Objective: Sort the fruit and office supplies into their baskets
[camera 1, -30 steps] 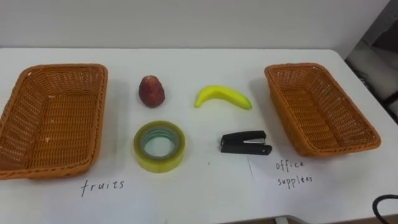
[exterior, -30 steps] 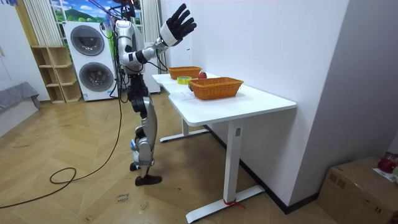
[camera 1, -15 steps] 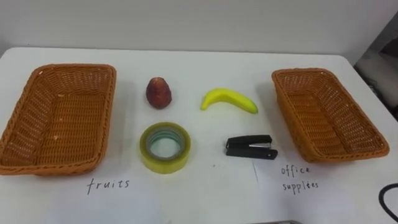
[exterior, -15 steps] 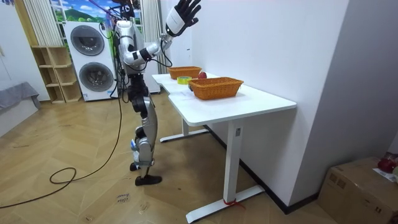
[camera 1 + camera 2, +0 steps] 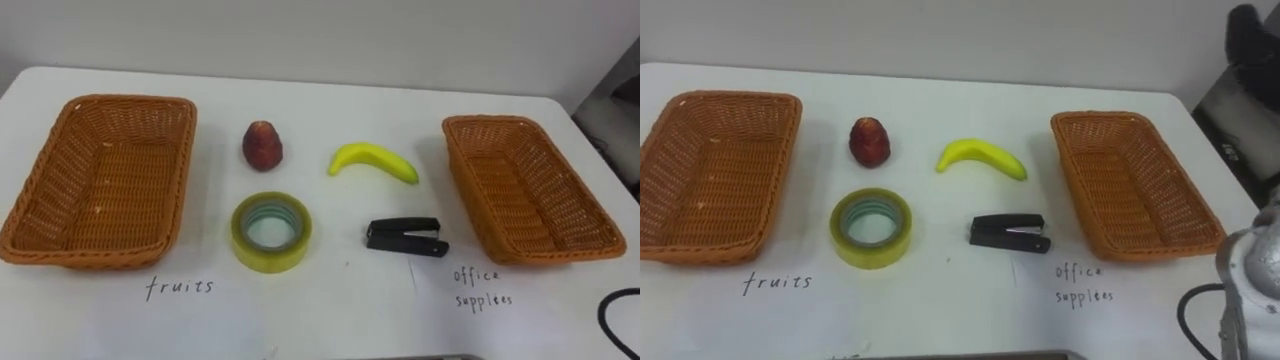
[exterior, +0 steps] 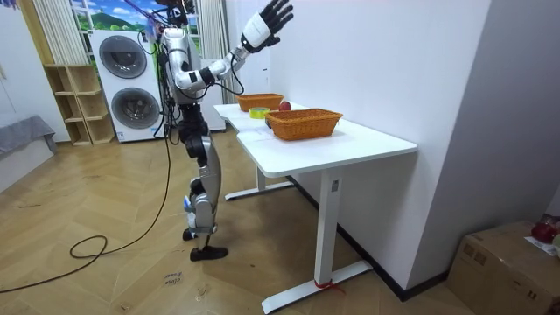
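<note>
Nothing was sorted yet: the left basket [image 5: 130, 101] and the right basket [image 5: 497, 121] lay empty at the 2 ends of the white table [image 5: 330, 310], and all 4 things sat between them; the red fruit [image 5: 262, 146] and the banana [image 5: 373, 162] were in the far row, the tape roll [image 5: 271, 233] and the black stapler [image 5: 406, 238] in the near row, each apart from its neighbours; your right hand [image 6: 269, 21] was high, well above the table in the room view, fingers spread wide and holding nothing; from there you faced a long descent, and I judged that the chief risk, since a small error in aim could land the fingers on the wrong thing; the stapler lay low and flat near the banana, so a sweep for it could nudge the banana or bump the right basket's wall; the red fruit looked rounded and might have rolled if touched off-centre; the tape roll looked broad for 1 hand and could have slipped; the banana lay nearer the right basket and the tape roll nearer the left, so choosing the closest basket risked mis-sorting both.
</note>
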Available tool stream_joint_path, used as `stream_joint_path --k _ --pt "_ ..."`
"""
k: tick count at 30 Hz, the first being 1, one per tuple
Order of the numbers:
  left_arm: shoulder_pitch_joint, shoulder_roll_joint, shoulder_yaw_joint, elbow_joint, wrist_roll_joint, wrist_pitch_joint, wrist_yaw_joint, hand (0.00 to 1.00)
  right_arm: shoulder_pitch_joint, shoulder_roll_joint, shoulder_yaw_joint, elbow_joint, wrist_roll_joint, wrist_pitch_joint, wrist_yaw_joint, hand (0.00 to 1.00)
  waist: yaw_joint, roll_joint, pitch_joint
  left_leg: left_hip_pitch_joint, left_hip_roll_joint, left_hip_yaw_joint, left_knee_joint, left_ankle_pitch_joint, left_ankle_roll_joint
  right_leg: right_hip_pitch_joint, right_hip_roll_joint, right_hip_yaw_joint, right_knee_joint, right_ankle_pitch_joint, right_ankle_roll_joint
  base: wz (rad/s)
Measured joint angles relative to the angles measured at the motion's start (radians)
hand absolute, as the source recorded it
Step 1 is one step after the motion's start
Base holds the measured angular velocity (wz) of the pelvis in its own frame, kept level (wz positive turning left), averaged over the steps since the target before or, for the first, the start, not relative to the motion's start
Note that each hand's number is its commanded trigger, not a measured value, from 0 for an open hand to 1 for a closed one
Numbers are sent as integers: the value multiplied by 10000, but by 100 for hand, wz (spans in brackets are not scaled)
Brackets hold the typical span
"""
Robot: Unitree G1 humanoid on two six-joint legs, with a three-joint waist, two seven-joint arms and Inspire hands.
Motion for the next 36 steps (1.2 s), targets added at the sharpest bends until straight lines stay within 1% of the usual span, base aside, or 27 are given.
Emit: stream_joint_path --k 2,7,12,15,17,20,24,27,30,34,36 --pt "29 1 -2 -101 52 1 0 0 -1 0 208 22 -3 13 364 0 12 27 -4 -12 1 -16 -7 0 0 5 -1 -31 -21 1 1 4" --pt "50 29 -43 -137 94 -9 -5 0 -1 0 253 250 -175 13 1087 0 -12 28 -28 -16 -10 -161 29 0 0 84 -24 -187 -150 10 13 8" --pt "45 31 -62 -129 263 -69 -151 0 0 0 251 370 -458 14 1782 0 -15 97 -21 -1 -2 -200 27 2 -2 108 -29 -241 -152 10 13 2" --pt "92 31 -60 -121 267 -71 -178 0 9 0 255 422 -797 14 2192 0 -13 121 -3 33 -1 -227 30 3 -3 206 -36 -253 -164 10 12 1" --pt "109 31 -52 -125 270 -71 -177 0 24 0 253 426 -993 14 2391 0 -19 130 -12 41 -5 -237 40 2 -3 230 -40 -252 -173 10 12 0" --pt "127 42 -26 -124 276 -69 -177 0 30 0 254 465 -1209 15 2680 0 -21 93 -36 34 -8 -237 53 2 -3 229 -43 -262 -171 11 9 0" --pt "145 81 6 -123 277 -68 -177 0 31 0 254 713 -1460 31 2940 0 -19 18 -106 42 -3 -238 61 3 -3 242 -33 -267 -156 22 -7 0" --pt "143 82 16 -126 324 -66 -180 0 46 0 258 752 -1563 178 3112 0 3 -15 -128 52 -5 -237 68 2 -3 245 -32 -267 -145 25 -9 0" --pt "124 95 17 -135 660 -60 -189 0 122 1 356 860 -1759 217 3448 0 1 -61 -118 64 -4 -237 78 3 -3 263 -37 -272 -141 25 -9 0" --pt "28 118 -15 -152 674 -61 -328 0 240 0 800 1329 -2198 241 4035 0 17 -138 -99 56 -8 -231 74 3 -3 266 -50 -268 -148 27 -7 0" --pt "3 131 -22 -238 675 -64 -388 0 246 0 1063 1474 -2633 356 4220 0 27 -137 -96 44 -8 -209 71 2 -3 231 -35 -249 -144 28 -7 0"
